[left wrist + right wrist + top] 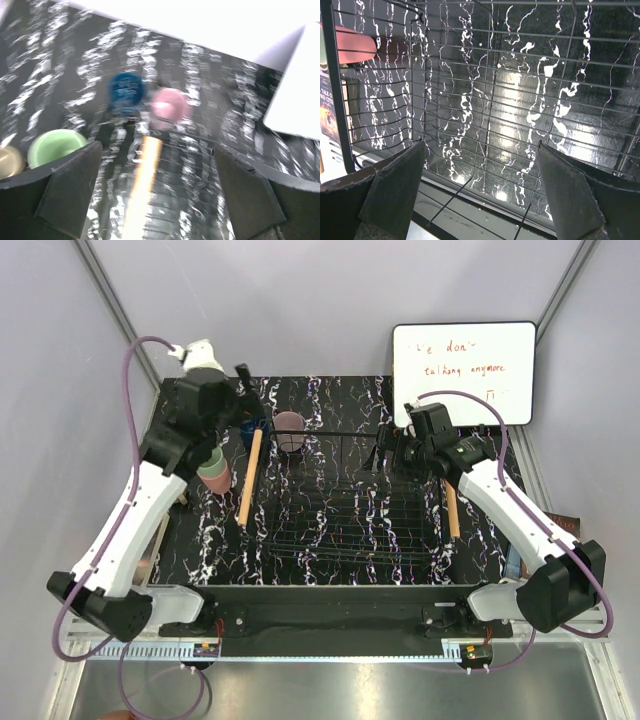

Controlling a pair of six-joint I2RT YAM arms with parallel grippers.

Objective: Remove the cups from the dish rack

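Observation:
The black wire dish rack (340,525) lies mid-table with a wooden bar (250,477) along each side; its grid shows no cups inside. A mauve cup (290,430) stands at the rack's far-left corner, pinkish in the blurred left wrist view (168,105). Left of it stands a dark blue cup (126,90). A mint green cup (55,146) and a beige cup (9,161) sit left of the rack. My left gripper (245,400) hovers open and empty near these cups. My right gripper (481,147) hangs open over the rack's wires (485,100).
A whiteboard (463,373) with red writing leans at the back right. A book (562,523) lies beyond the table's right edge. Grey walls close in the dark marbled table (330,390) on three sides.

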